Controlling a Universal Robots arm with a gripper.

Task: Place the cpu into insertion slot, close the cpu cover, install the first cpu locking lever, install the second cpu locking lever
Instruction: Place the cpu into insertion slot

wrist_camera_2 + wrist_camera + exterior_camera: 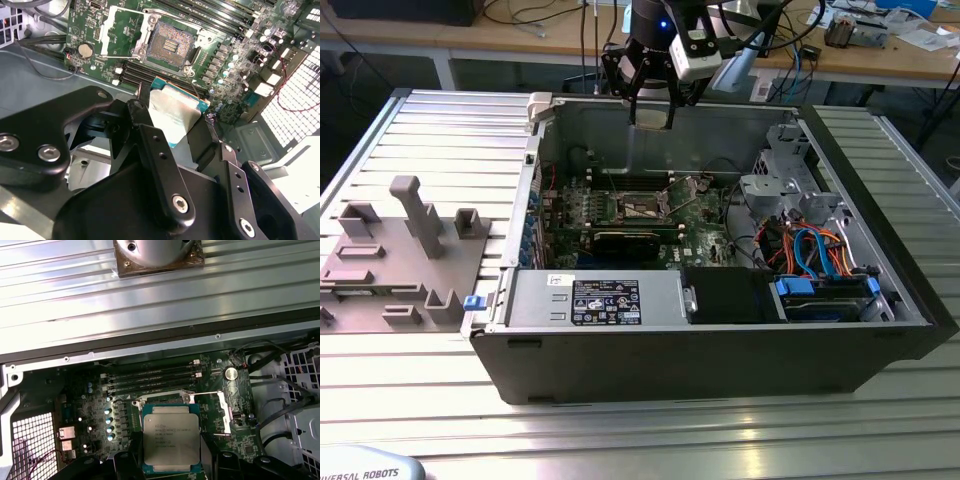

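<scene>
Up high, gripper (652, 118) was clamped on the cpu (171, 437). Insertion slot (170, 47) lay bare w/ cpu cover (225, 415) flipped open.

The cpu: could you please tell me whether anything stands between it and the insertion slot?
Nothing visible does. The gripper holds the cpu above the open insertion slot, and the cpu cover is swung aside.

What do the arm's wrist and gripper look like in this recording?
The gripper is matte black, built of flat linked bars joined by silvery round-headed screws. On the wrist above it sits a small pale grey camera box, a blue light glows, and black cables loop away.
</scene>
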